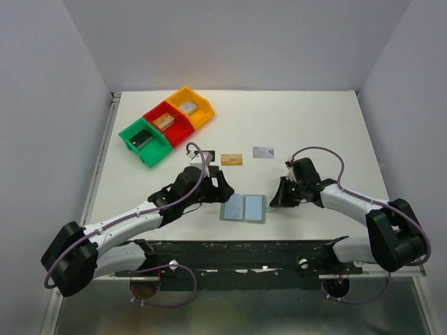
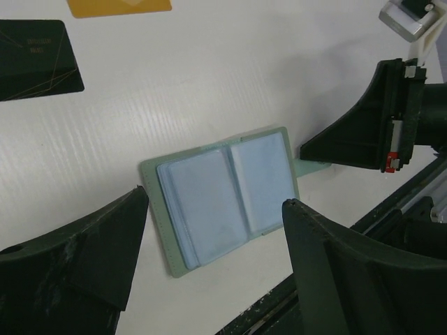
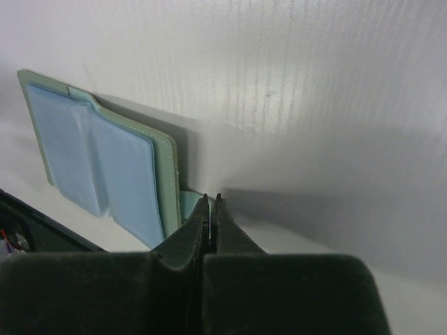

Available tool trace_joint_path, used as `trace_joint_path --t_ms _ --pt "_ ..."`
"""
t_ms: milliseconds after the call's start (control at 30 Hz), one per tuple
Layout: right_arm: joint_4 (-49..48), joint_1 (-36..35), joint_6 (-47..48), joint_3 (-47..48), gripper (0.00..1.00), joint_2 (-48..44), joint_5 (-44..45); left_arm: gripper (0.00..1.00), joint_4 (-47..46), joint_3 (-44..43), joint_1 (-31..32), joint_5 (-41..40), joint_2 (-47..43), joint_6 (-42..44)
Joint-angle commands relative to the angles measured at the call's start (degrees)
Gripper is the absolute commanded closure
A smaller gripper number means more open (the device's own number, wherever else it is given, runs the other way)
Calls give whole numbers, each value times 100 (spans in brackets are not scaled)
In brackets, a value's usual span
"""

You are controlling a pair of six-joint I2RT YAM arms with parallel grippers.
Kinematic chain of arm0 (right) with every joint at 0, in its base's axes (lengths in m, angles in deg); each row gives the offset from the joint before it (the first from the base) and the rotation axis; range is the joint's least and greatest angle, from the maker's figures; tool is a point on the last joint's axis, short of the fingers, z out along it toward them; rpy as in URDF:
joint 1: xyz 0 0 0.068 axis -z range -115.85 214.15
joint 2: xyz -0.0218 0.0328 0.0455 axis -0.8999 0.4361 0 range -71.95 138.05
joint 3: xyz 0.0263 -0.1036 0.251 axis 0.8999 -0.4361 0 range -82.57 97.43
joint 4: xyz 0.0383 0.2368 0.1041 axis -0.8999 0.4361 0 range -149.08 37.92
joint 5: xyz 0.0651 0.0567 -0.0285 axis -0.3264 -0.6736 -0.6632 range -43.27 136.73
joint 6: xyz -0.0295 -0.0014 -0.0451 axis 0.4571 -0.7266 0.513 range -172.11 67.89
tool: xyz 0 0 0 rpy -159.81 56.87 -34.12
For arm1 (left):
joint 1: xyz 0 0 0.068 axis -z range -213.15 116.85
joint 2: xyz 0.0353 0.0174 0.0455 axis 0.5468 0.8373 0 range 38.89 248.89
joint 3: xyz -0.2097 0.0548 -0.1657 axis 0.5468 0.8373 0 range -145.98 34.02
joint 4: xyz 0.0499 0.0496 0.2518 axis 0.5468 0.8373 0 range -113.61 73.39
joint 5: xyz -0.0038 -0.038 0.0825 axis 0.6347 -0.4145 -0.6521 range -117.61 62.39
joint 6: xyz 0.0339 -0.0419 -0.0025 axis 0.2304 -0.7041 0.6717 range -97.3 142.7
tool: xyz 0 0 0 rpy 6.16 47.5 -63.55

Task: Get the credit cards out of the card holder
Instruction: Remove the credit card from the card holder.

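Right gripper (image 3: 211,209) pinches shut on the tab (image 3: 187,204) of the open grey-green bifold card holder (image 2: 223,188) at the desk's (image 1: 314,118) near edge; left gripper (image 2: 215,209) hangs wide above.

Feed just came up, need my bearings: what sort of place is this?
Probably a lab test cell: white table boxed in by blank grey walls, two robot arms bolted at its edge.

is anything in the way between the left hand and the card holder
Nothing visible. The left hand hangs open over the open card holder. The right hand pinches the holder's tab at its right edge, off to one side.
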Motion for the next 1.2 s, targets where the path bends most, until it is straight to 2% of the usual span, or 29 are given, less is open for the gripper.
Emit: trace_joint_path --t_ms 0,100,333,567,1167 --pt "-347 -180 -206 -167 100 -104 -320 10 -77 -294 -209 1116 159 462" --pt "-444 -225 -286 -193 100 -51 -355 15 -349 -241 -315 1714 343 453" --pt "-445 -225 -216 -88 100 -16 -338 26 -227 -329 -368 2207 924 585" --pt "-436 -225 -172 -26 100 19 -347 24 -359 5 -517 2128 757 436" --pt "-488 -233 -128 62 100 186 -628 21 -385 -188 -509 2313 1671 497"
